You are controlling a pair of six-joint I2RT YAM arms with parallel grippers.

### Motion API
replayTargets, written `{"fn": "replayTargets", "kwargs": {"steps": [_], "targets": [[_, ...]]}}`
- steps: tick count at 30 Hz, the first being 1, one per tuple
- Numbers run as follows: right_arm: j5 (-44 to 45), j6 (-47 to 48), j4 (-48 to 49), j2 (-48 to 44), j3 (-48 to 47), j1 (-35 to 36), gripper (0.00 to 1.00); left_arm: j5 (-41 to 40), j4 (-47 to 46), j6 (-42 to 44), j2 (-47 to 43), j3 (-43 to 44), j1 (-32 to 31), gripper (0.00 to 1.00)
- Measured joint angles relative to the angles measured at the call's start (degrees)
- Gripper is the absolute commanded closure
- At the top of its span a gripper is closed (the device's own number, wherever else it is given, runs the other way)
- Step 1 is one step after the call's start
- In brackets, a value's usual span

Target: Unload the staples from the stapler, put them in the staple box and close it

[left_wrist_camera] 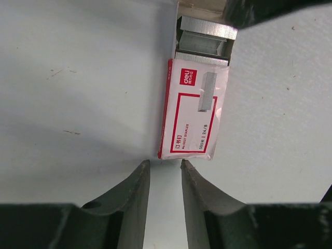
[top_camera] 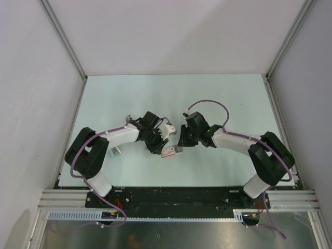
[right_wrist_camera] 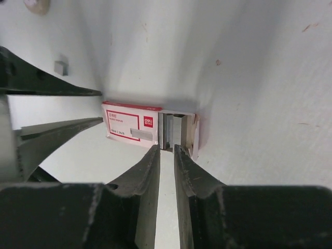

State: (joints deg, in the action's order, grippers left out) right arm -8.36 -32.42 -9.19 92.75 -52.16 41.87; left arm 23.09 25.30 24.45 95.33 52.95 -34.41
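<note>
You've got a red-and-white staple box (top_camera: 170, 151) lying flat on the surface (top_camera: 155, 98), a bit toward 6 o'clock from the middle, w/ both arms bent in over it. In the top view the left hand (top_camera: 157, 144) is at the box's 9 o'clock and the right hand (top_camera: 182, 142) at approx. its 2 o'clock, so both crowd the box from opposite ends.

The staples (left_wrist_camera: 205, 41) sit as grey strips inside the box's open end, at 12 o'clock in the left wrist view. A dark finger (left_wrist_camera: 270, 10) of the right hand overlaps that end from 1 o'clock. In the right wrist view a small grey bit (right_wrist_camera: 61, 67) lies apart on the surface, at 10 o'clock from the box.

Left hand: narrowly open, nothing between the fingers, only bare surface. Its tips stop just beside the box's closed end; can't tell if they touch it.

Right hand: fingers only a narrow gap apart, tips right at the open end w/ the staples. They don't pinch a strip.
</note>
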Motion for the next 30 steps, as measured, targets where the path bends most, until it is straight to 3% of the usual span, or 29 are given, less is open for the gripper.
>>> {"fn": "replayTargets", "kwargs": {"steps": [9,20,30], "targets": [[-3.37,0.50,1.84,-6.88,1.42,-8.33,0.78,-0.39,0.11,-0.07,0.02,0.09,0.02,0.64],[-17.11,-5.90,15.23,2.69,11.54,-10.12,0.77,-0.44,0.09,-0.42,0.02,0.11,0.02,0.64],[-22.14,-11.04,23.96,5.31,13.70,-10.25,0.78,-0.44,0.11,-0.42,0.02,0.11,0.02,0.64]]}}
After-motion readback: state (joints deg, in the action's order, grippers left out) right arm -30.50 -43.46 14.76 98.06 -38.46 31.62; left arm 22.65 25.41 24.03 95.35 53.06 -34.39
